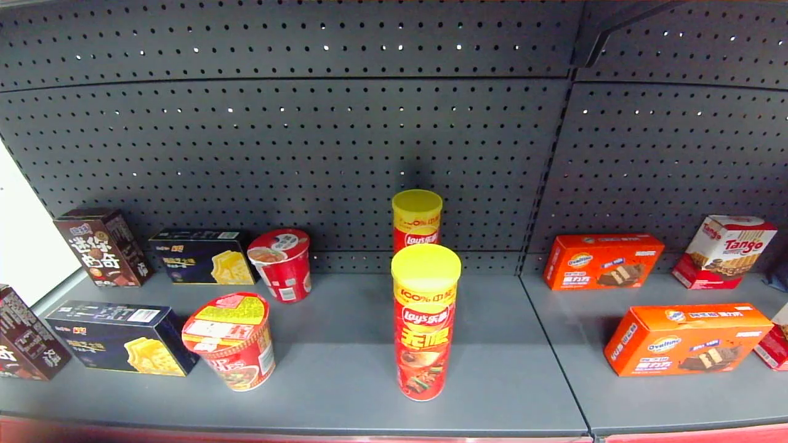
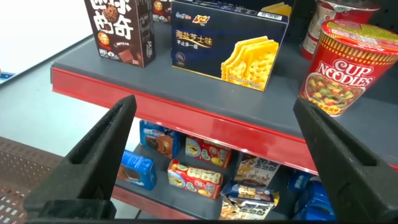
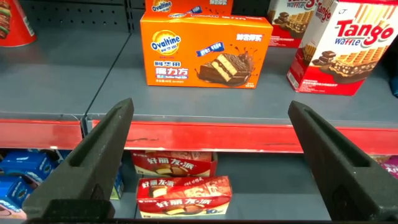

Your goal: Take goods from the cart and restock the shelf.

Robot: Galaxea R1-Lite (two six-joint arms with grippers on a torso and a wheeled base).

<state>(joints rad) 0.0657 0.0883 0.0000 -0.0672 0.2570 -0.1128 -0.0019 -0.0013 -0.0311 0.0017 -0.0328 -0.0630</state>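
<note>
The grey shelf holds a tall red chip can with a yellow lid at the middle front. A second chip can stands behind it. My left gripper is open with nothing between its fingers, just outside the shelf's red front edge. It faces a dark blue cracker box and a cup of noodles. My right gripper is also open and holds nothing. It is in front of the shelf edge, facing an orange cake box.
On the shelf's left are brown cookie boxes, two cracker boxes and two noodle cups. On its right are two orange boxes and two wafer boxes. The lower shelf holds some goods. Bare shelf flanks the cans.
</note>
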